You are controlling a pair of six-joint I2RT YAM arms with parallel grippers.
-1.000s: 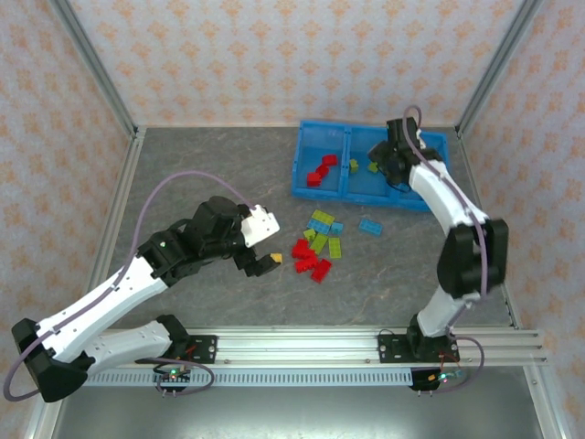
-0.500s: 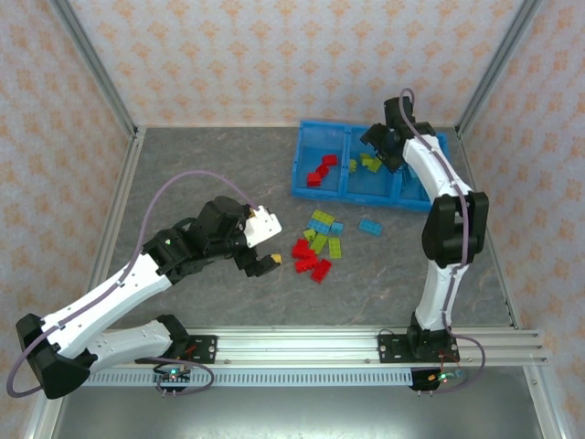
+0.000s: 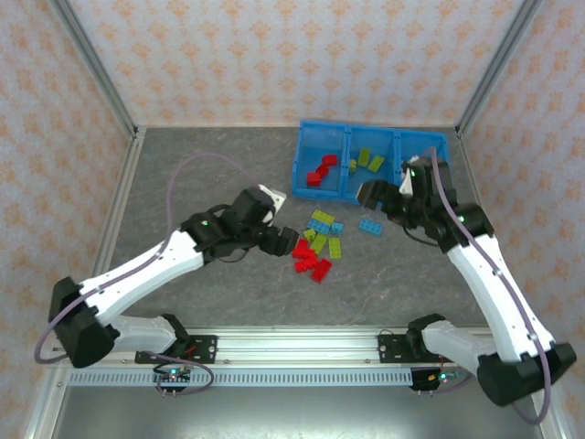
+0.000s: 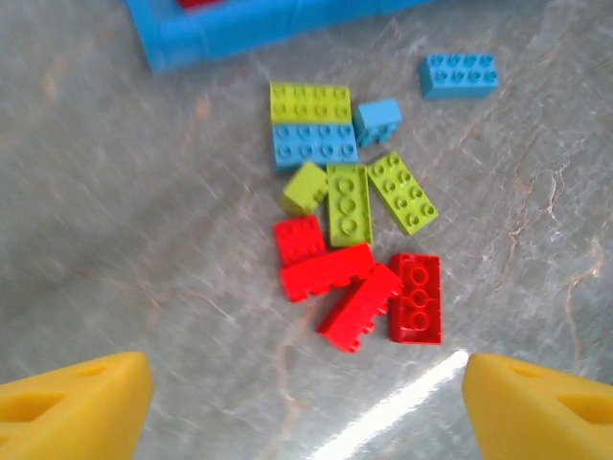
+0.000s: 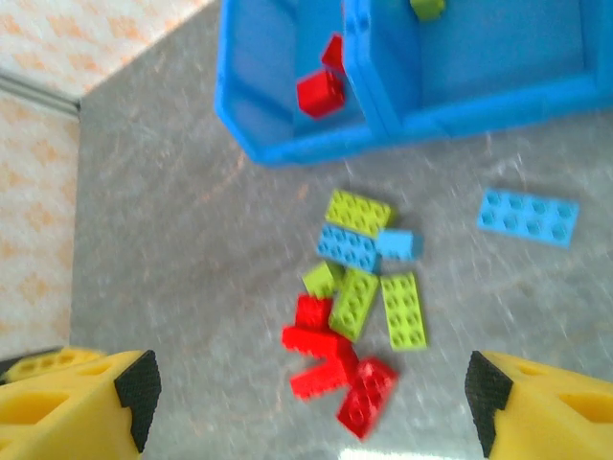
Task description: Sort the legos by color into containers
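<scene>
Left gripper (image 4: 306, 402), jaws spread, hovers near the legos (image 4: 350, 203).

Grey table (image 3: 201, 174) w/ legos (image 3: 315, 245), blue bin (image 3: 320, 142)

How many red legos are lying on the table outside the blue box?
4, bunched together: a small square brick, a long brick touching it, a slanted brick, and a hollow-side-up brick rightmost. None looks hidden.

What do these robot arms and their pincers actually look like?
Both the left arm and right arm are slim white tubes with black joints, each trailing a lilac cable. The left gripper and right gripper each end in two chunky yellow fingers; the right one's have black inner faces.
</scene>
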